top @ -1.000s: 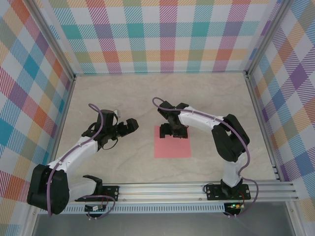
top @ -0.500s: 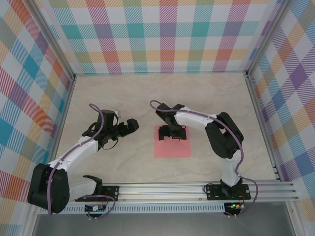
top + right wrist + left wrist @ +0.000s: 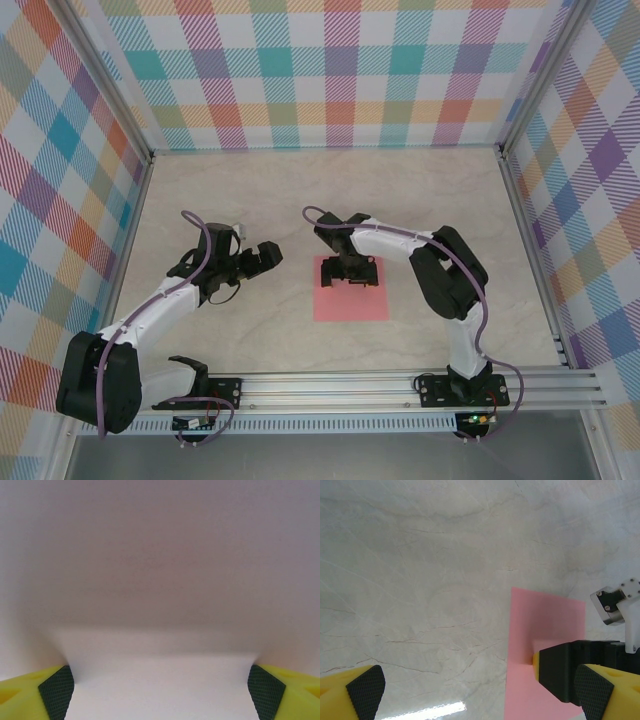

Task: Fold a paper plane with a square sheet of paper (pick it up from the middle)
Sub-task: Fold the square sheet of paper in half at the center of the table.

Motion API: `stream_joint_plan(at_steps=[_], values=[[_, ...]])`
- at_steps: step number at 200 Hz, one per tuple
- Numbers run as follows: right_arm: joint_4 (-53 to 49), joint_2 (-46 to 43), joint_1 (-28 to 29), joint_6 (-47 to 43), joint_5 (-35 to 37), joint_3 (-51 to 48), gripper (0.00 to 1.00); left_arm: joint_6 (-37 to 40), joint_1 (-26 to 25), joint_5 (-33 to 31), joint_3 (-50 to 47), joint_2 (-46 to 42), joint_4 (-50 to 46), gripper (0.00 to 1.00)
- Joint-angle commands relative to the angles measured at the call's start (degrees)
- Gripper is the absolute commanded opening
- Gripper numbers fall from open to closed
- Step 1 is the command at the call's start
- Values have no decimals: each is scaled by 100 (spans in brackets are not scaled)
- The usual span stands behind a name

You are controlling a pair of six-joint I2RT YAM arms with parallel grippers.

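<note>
On the worktop: your pink sheet of paper lies flat near the middle.
Right tool: you see it low over the sheet's far half, jaws spread wide, holding nothing; whether it touches, you cannot tell.
Left tool: wide open, empty, left of the sheet and apart from it.

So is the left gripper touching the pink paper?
Apart. The top view shows the left gripper beside the pink paper, with a plain strip of bare table between them.
</note>
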Motion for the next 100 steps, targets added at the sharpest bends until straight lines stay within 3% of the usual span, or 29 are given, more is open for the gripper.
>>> stream_joint_plan(at_steps=[1, 64, 100], values=[[132, 278, 40, 145, -232, -266, 90, 2, 10, 69, 150, 14, -46, 100], [59, 36, 40, 74, -200, -119, 78, 31, 8, 61, 163, 0, -86, 100], [23, -355, 42, 62, -108, -79, 59, 39, 10, 39, 153, -34, -108, 100]])
